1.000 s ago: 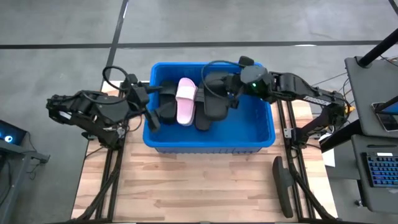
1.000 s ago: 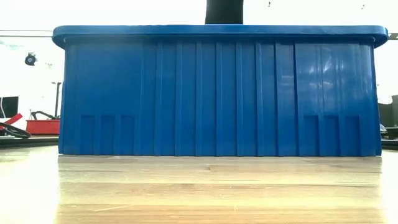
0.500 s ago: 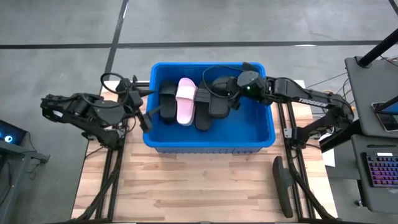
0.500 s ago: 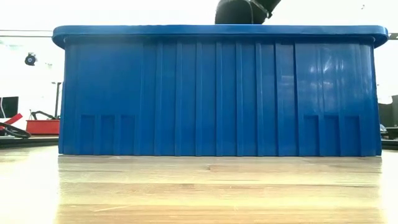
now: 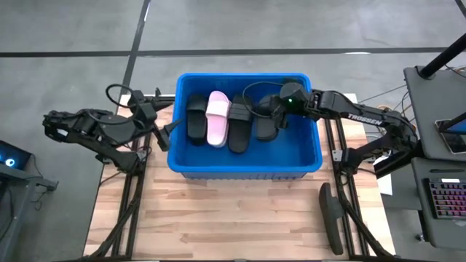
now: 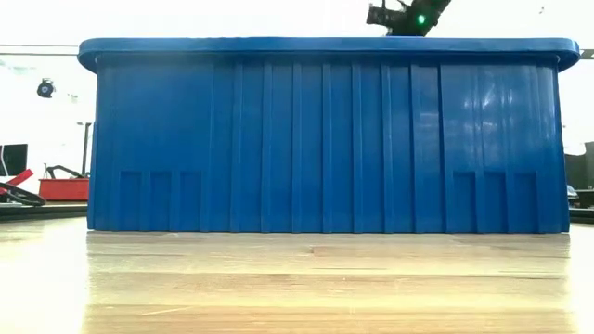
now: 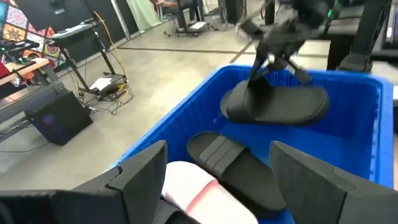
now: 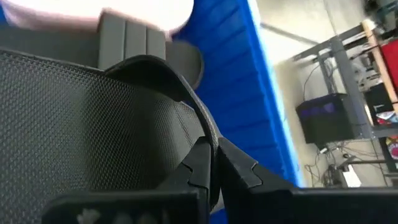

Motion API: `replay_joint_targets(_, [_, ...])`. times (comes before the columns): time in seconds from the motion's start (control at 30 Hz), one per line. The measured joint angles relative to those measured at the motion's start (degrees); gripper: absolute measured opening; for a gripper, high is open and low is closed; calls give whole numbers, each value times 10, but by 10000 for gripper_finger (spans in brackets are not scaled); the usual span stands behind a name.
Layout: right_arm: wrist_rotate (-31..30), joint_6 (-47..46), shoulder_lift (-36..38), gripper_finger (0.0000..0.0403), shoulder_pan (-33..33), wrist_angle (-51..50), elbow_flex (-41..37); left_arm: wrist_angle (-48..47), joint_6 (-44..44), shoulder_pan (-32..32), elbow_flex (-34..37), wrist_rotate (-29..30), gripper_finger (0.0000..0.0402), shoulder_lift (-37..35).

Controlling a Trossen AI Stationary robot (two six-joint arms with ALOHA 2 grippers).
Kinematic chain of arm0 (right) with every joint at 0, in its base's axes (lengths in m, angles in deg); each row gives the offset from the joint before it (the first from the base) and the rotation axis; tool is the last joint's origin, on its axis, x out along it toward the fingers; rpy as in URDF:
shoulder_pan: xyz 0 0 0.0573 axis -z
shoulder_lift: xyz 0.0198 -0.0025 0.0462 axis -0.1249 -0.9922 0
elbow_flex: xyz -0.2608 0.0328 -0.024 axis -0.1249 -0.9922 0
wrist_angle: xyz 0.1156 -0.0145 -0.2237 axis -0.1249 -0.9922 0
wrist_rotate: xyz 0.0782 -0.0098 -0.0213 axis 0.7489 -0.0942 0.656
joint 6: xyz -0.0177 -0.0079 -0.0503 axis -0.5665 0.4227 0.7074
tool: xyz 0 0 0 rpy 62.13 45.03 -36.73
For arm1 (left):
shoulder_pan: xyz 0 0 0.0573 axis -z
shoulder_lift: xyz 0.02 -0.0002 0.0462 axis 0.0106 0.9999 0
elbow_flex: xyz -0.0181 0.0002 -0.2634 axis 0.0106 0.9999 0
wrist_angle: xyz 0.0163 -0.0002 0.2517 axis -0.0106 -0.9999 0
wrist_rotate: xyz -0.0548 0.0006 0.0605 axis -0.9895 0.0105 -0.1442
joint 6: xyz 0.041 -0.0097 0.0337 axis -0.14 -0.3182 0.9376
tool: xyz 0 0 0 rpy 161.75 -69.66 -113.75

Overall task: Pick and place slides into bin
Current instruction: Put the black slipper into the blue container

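The blue bin [image 5: 244,172] stands on the wooden table and fills the low view [image 6: 325,139]. In it lie a black slide [image 5: 195,116], a pale pink slide [image 5: 217,118] and another black slide [image 5: 239,129], side by side. My right gripper [image 5: 274,114] is inside the bin, shut on a third black slide [image 5: 265,124], which also shows in the left wrist view [image 7: 280,106]. My left gripper [image 5: 170,132] is open and empty just outside the bin's left wall. My right gripper pinches a thin curved edge [image 8: 202,134] of the black slide between its two fingers, beside the slide's textured surface [image 8: 93,124]. The fingers slant down from the table's right side. The slide is about level in the bin; whether it rests on the floor I cannot tell.
The bin's right part [image 5: 298,145] is bare blue floor. A long dark object [image 5: 331,216] lies at the table's near right edge. Bare wooden table [image 5: 233,211] stretches in front of the bin. A desk with a keyboard [image 5: 444,196] stands at the right.
My right gripper has gone down into the bin and a little toward the table's right edge, staying shut; the black slide has come down with it beside the other slides. My left gripper has drawn back toward the table's left edge, from over the bin's left rim to outside its wall.
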Motion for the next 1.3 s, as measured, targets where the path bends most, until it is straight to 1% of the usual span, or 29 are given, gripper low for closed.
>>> replay_joint_targets(0.07, [18, 12, 0, 9, 15, 3, -15, 5, 0, 0, 0, 6, 267, -4])
replay_joint_targets(0.13, [42, 17, 0, 9, 30, 13, -32, 3, 0, 0, 1, 26, 267, -5])
replay_joint_targets(0.27, [73, 33, -1, 9, 57, 69, -77, 2, 1, 0, 7, 59, 267, -7])
replay_joint_targets(0.5, [105, 80, -1, 9, 97, 226, -174, 3, 0, 0, 9, 60, 267, -7])
replay_joint_targets(0.63, [129, 78, -1, 9, 118, 272, -218, 3, 0, 0, 9, 60, 267, -7])
replay_joint_targets(0.73, [130, 79, -1, 9, 128, 283, -239, 3, 0, 0, 9, 74, 267, -7])
replay_joint_targets(1.03, [132, 74, -8, 9, 134, 344, -258, 3, 0, 0, 9, 94, 267, -7])
replay_joint_targets(1.3, [147, 95, -49, 9, 147, 351, -258, 3, -1, 0, 9, 94, 267, -6])
